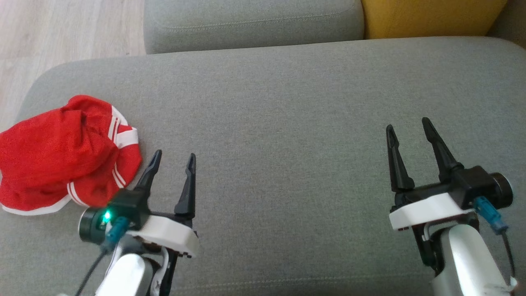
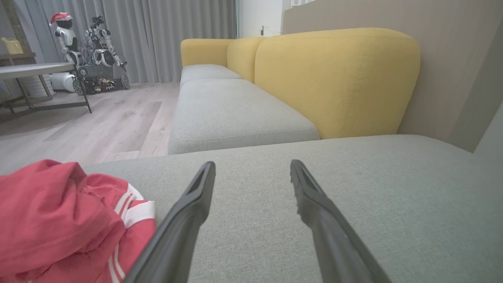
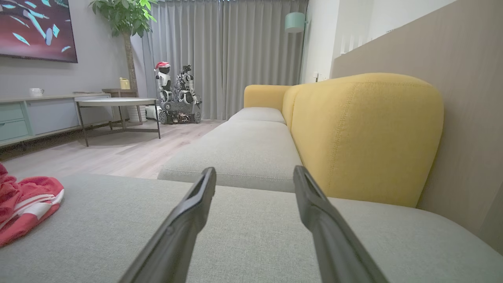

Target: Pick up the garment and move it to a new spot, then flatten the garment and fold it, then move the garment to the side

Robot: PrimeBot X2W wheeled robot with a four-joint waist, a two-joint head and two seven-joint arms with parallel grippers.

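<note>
The garment (image 1: pixel 65 154) is red with white stripes and lies crumpled at the left end of the grey sofa seat (image 1: pixel 279 123). It also shows at the lower left as the red garment (image 2: pixel 59 224) and at the left edge as the garment (image 3: pixel 23 204). My left gripper (image 1: pixel 172 158) hovers open just right of it, with nothing between its fingers; the left gripper (image 2: pixel 253 167) points across bare cushion. My right gripper (image 1: pixel 409 125) stands open and empty over the right part of the seat, far from the cloth; the right gripper (image 3: pixel 255 173) faces the yellow backrest.
A second grey seat cushion (image 1: pixel 252 22) lies beyond, with a yellow backrest (image 1: pixel 431 16) at the far right. Pale wood floor (image 1: pixel 61 28) runs past the seat's left edge. A low table (image 3: pixel 116 103) and another robot (image 3: pixel 177 96) stand across the room.
</note>
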